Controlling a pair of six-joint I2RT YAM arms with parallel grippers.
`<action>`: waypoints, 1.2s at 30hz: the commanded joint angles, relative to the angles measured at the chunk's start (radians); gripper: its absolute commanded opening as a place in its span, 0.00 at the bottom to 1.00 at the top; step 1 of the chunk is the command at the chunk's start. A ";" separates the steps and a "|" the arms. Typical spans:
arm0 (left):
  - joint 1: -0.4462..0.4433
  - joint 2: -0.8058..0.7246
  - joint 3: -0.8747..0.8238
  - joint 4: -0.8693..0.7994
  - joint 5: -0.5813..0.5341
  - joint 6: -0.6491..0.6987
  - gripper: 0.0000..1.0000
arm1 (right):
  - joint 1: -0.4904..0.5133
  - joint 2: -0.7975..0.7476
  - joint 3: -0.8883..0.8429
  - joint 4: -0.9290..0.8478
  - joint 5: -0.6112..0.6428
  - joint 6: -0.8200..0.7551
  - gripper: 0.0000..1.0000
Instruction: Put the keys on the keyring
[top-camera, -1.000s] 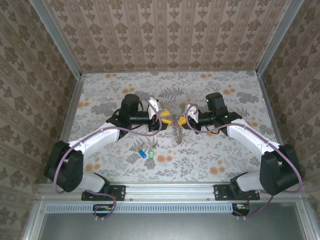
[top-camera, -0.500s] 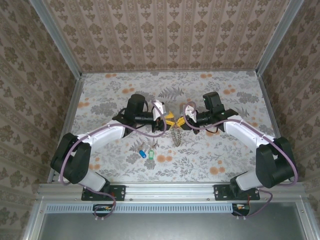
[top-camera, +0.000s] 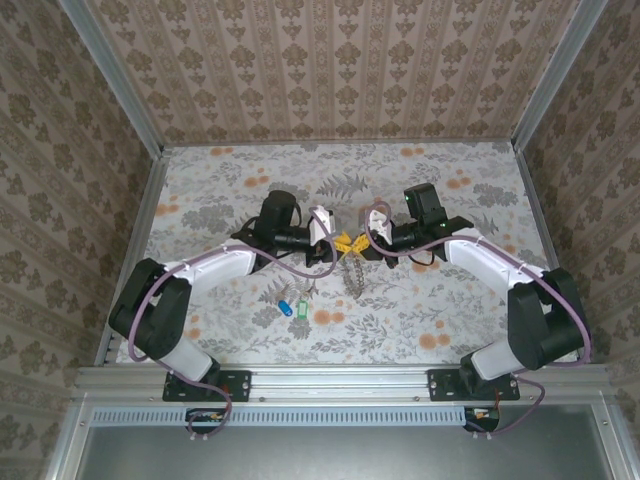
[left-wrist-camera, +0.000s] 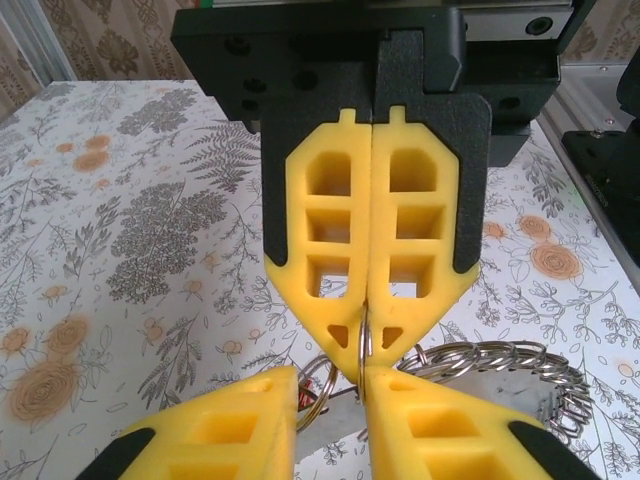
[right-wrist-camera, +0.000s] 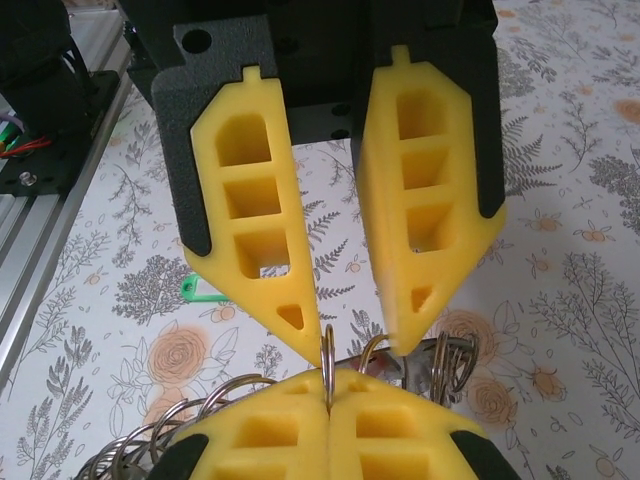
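Floral-print tabletop, walled by patterned paper. Item: large silvery-grey metal keyring of coiled wire loops, held up at mid-table between both tools, with its coils trailing towards the near edge. Right gripper: yellow jaws pressed together, pinching one wire of the keyring. Left gripper: tip to tip with the right one, jaws apart with ring loops between them; no clamping visible. Small keys with blue and green plastic heads: on the table, near-left of the keyring, apart from it.
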 joint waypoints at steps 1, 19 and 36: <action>-0.002 0.018 0.037 0.000 0.025 0.024 0.19 | 0.008 0.006 0.040 0.019 -0.085 -0.019 0.02; -0.007 -0.001 0.037 -0.029 -0.004 0.048 0.00 | 0.005 -0.008 0.023 -0.013 0.014 -0.050 0.17; -0.007 -0.003 0.029 -0.033 -0.006 0.053 0.00 | -0.002 -0.031 -0.007 -0.003 0.102 -0.078 0.07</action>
